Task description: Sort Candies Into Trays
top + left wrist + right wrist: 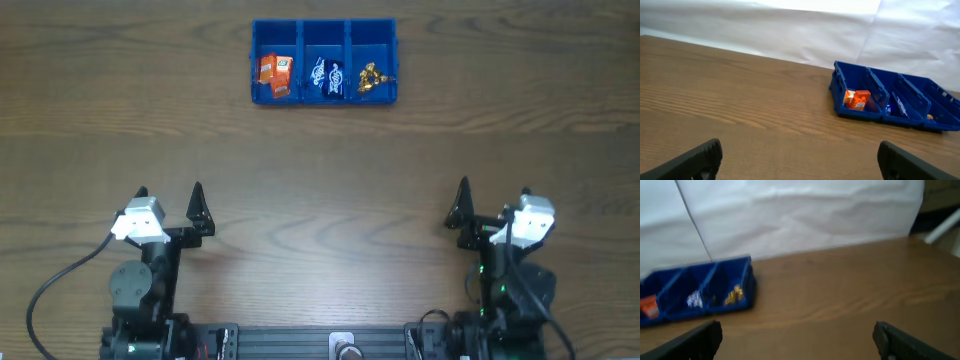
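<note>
From above, the blue tray (324, 38) sits at the far side of the desk (320, 170), in the middle. It has three boxes. The orange candies (274, 74) are in the left box, the blue-and-white candies (328, 77) in the middle one, and the gold candies (372, 77) in the right one. Every candy I can see is already in a box, so I think the sorting is done and the next move needs no picking. The left tool (170, 195) and right tool (494, 193) are near the arms' bases, well apart from the tray.

In the left wrist view, the left tool is spread wide and holds nothing. The tray (862, 115) is well ahead of it.

In the right wrist view, the right tool is wide and holds nothing too. The tray (750, 287) is well ahead of it as well.
</note>
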You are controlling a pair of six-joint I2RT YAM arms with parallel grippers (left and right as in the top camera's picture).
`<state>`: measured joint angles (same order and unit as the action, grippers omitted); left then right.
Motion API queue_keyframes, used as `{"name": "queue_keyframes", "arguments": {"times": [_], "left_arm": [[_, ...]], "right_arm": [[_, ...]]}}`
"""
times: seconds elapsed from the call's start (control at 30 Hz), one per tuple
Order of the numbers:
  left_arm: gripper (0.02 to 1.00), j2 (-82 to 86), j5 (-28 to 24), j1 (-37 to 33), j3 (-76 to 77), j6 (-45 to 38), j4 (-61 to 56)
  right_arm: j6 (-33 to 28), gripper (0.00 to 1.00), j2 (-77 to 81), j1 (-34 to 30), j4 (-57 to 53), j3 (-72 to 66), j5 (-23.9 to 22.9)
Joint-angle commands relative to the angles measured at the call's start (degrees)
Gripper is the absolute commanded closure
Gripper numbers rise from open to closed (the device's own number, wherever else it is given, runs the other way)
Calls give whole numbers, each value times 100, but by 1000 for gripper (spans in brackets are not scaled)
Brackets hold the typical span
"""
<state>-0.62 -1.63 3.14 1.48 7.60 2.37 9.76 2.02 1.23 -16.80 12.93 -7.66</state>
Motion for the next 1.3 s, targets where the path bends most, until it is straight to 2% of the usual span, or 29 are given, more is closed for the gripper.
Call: {"name": "queue_keyframes", "arguments": {"times": [0.03,0.17,0.33,0.4,0.47,1.3], "left_arm": [[20,33,55,-22,-118,-33,212],[20,33,55,-22,-118,-33,212],[20,33,55,-22,-118,-33,212],[20,33,55,-22,-118,-33,212],[20,33,55,-22,-118,-33,212],[23,33,55,-22,-118,-33,212]], "right_arm": [[-98,3,-190,13,756,-704,138],[-455,3,-188,13,1574,-1257,133],[-723,3,-188,31,1290,-1250,175],[-925,3,-186,31,1266,-1250,452],[-1115,3,-186,31,1220,-1250,525],[-1113,3,-168,31,1222,-1248,525]]}}
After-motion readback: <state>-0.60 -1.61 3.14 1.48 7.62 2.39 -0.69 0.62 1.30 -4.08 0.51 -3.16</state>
